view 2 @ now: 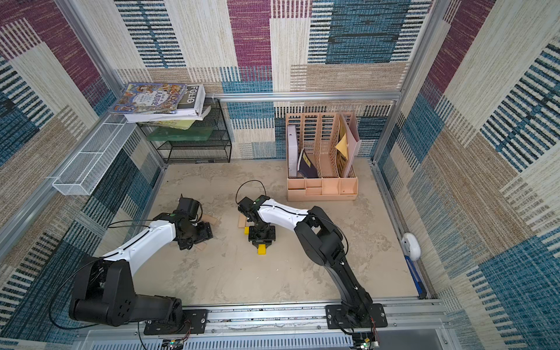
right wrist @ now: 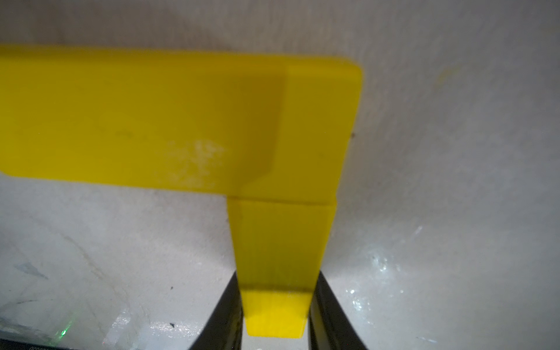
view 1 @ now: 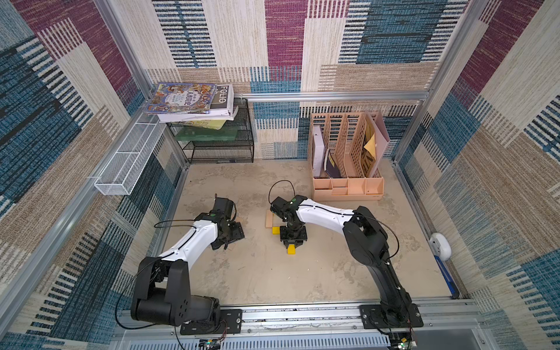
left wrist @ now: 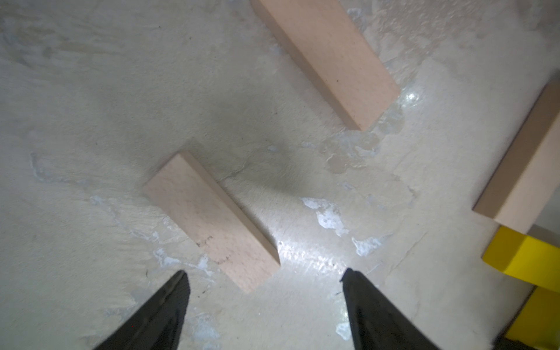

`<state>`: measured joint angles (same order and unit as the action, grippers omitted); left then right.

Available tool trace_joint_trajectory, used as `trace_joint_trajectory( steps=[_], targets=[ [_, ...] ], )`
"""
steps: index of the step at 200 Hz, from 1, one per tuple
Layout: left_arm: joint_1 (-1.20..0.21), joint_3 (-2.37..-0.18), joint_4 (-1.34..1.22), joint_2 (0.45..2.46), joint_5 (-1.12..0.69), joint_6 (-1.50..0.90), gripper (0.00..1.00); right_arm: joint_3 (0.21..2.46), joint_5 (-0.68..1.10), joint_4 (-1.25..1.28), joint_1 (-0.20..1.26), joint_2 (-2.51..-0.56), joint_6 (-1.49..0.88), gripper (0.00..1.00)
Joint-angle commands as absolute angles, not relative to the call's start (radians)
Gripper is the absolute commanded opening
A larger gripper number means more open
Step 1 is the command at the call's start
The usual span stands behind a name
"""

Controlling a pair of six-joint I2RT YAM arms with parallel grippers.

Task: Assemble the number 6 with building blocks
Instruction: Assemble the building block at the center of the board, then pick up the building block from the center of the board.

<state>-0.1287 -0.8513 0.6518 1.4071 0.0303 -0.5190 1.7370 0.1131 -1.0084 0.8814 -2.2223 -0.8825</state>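
My right gripper is shut on a yellow block whose far end butts against a crosswise yellow block. In both top views it points down at the table middle, with the block's end sticking out. Beside it lie another yellow end and a pale block. The arm hides most of this group, so the number 6 cannot be made out. My left gripper hangs open over a pale block; a second pale block lies beyond.
A peach file organiser stands at the back right. A black mesh rack with books is at the back left, with a white wire basket on the left wall. A white device and a blue knife lie along the right edge.
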Motion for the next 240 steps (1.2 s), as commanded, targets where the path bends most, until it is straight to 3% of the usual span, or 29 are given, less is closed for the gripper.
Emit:
trace_joint_trajectory(
  steps=[1,28,37,129,240],
  targets=[
    [-0.129,-0.861,0.658,1.410,0.041,-0.510,0.84,1.726,0.111,-0.965,0.884,-2.250,-0.851,0.63],
    [-0.129,-0.861,0.657,1.411,0.041,-0.509,0.84,1.736,0.114,-0.965,0.894,-2.239,-0.842,0.86],
    [-0.129,-0.861,0.657,1.411,0.044,-0.509,0.84,1.744,0.111,-0.971,0.896,-2.228,-0.840,0.89],
    [-0.122,-0.938,0.637,1.450,0.037,-0.575,0.85,1.862,0.005,-1.171,0.819,-2.010,-0.787,0.94],
    [-0.091,-1.257,0.688,1.825,-0.049,-1.206,0.83,2.002,0.011,-1.205,0.580,-2.020,-0.593,0.92]
  ],
)
